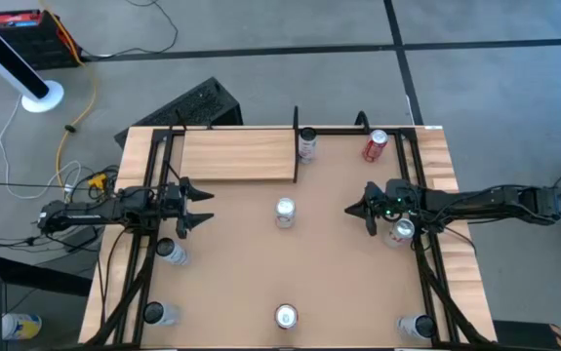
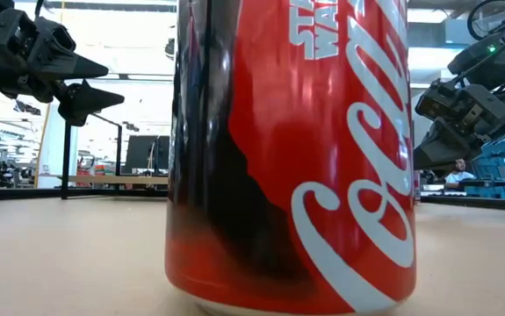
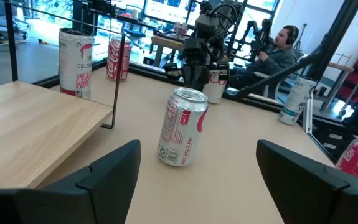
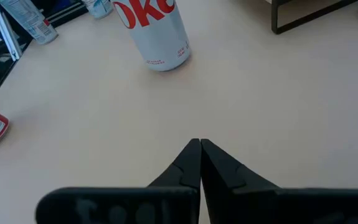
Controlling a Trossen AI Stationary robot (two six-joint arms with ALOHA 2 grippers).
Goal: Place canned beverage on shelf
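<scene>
1. pale wood shelf (image 1: 236,154) lies flat at the far side of the table (image 1: 339,263), left of centre, with a thin black upright end piece on its right edge. no can stands on it yet.
2. silver can (image 1: 285,212) stands upright at mid-table, between the two arms and apart from both. it reads as the likely target: the left wrist view shows the same silver can (image 3: 182,127) centred ahead of the left arm's fingers.
3. left gripper (image 1: 205,207) hovers at the table's left side, near the shelf's front corner, jaws spread wide and holding nothing.
4. right gripper (image 1: 353,210) hovers at the right side, pointing toward the centre, jaws pressed together and empty. treat this arm as waiting.
5. other cans: a white can (image 1: 306,143) just beside the shelf's end piece, a red can (image 1: 375,145) at the far right, and more along the table's left, right and near edges.
6. step in hand, judged: approach and grasp with the left arm.
7. keep the open jaws level and bracket the can at mid-height, one finger on each side, before closing.
8. advance straight; a glancing touch could tip the can.
9. after lifting, carry it clear above the shelf's front edge, staying away from the black upright, and set it down upright on bare wood.
</scene>
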